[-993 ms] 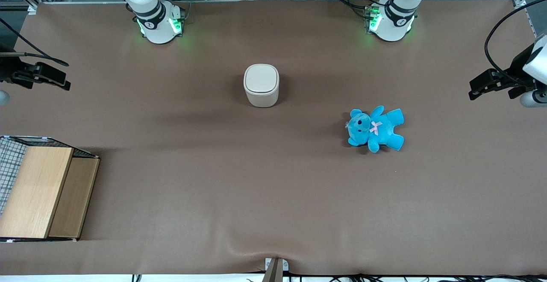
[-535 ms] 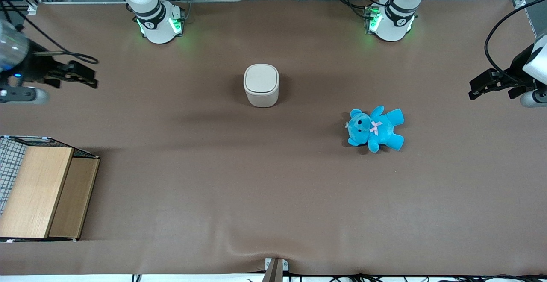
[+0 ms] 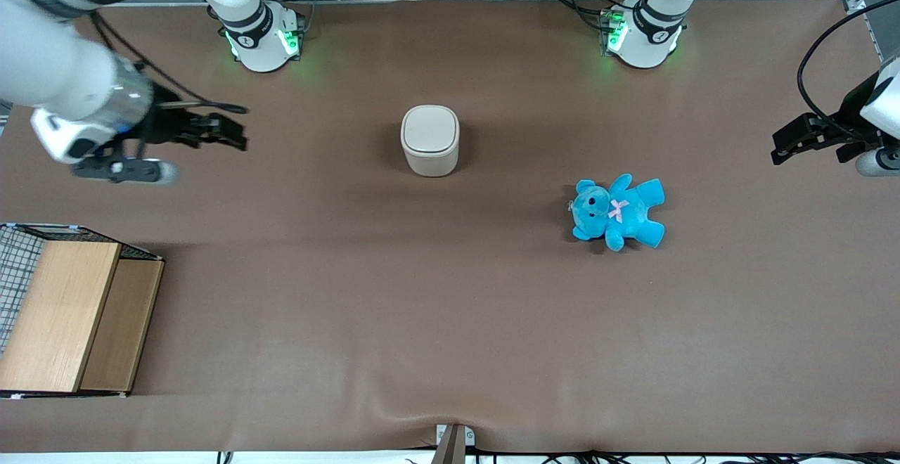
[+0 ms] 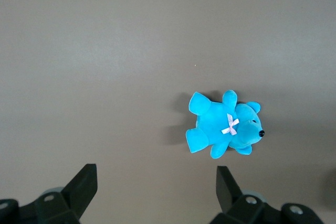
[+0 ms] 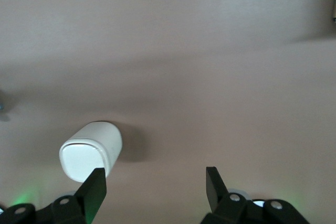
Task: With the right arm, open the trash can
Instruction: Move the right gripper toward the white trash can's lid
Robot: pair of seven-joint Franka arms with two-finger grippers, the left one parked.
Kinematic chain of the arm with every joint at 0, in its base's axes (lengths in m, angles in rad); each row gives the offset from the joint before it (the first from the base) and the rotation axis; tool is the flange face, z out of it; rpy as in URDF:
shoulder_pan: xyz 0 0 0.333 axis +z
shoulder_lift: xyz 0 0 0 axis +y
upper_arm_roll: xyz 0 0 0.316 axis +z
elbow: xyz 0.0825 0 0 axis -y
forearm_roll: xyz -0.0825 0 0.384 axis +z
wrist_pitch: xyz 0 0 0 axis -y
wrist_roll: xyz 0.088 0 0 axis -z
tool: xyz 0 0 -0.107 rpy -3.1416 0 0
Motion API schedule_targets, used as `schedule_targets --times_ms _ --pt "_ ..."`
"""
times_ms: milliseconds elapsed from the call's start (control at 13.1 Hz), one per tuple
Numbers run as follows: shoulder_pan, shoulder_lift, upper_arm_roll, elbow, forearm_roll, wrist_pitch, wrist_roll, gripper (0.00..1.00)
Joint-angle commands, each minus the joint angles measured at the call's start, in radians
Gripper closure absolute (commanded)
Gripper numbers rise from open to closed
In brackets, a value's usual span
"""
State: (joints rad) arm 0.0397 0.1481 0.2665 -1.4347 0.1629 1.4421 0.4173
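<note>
The cream-white trash can [image 3: 430,140] stands upright near the middle of the brown table, its flat lid shut. It also shows in the right wrist view [image 5: 90,152]. My right arm [image 3: 63,70] reaches in from the working arm's end of the table. Its black gripper [image 3: 235,134] hangs in the air, well apart from the can, at about the same distance from the front camera. In the right wrist view the gripper [image 5: 155,184] is open and empty, with one finger [image 5: 93,188] close beside the can's image.
A blue teddy [image 3: 617,212] lies nearer the front camera than the can, toward the parked arm's end; it also shows in the left wrist view [image 4: 224,129]. A wooden box with a wire cage [image 3: 67,309] stands at the working arm's end, near the front edge.
My right arm has swung in over the table from the working arm's end, and its gripper has moved toward the trash can. The can and teddy have not moved.
</note>
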Motion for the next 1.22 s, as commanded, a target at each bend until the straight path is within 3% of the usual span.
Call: schedule_targets --times_ms 0,153,306,458,611,917,1146 --pt "-0.003 0.028 0.060 0.007 0.003 0.026 0.087 0.51" --pt "0.003 0.044 0.111 -0.009 -0.002 0.073 0.168 0.57" --pt "0.012 0.045 0.154 -0.045 -0.002 0.135 0.225 0.82" --pt "0.032 0.070 0.181 -0.055 -0.002 0.139 0.241 0.86" --pt "0.043 0.106 0.220 -0.059 -0.003 0.141 0.245 1.00" --pt "0.051 0.100 0.295 -0.203 -0.033 0.274 0.311 1.00" --pt "0.085 0.102 0.353 -0.318 -0.149 0.407 0.379 1.00"
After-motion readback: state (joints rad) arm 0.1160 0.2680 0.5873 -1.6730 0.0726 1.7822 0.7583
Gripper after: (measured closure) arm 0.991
